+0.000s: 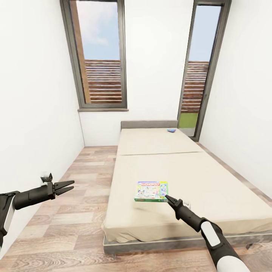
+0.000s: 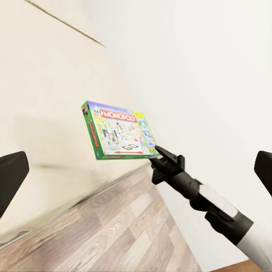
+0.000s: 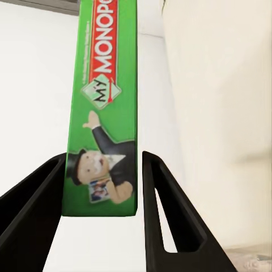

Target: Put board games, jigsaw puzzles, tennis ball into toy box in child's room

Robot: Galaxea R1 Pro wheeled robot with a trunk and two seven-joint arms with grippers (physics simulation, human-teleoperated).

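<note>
**One board game held above the bed, one on it**

One green Monopoly box (image 1: 151,191) is held low-centre above the bed (image 1: 211,181); the right pincer (image 1: 169,198) grips its edge, fingers closed on it. A small blue box (image 1: 172,130) sits by the headboard (image 1: 149,124). Left pincer (image 1: 68,185), lower left, hangs spread.
</note>
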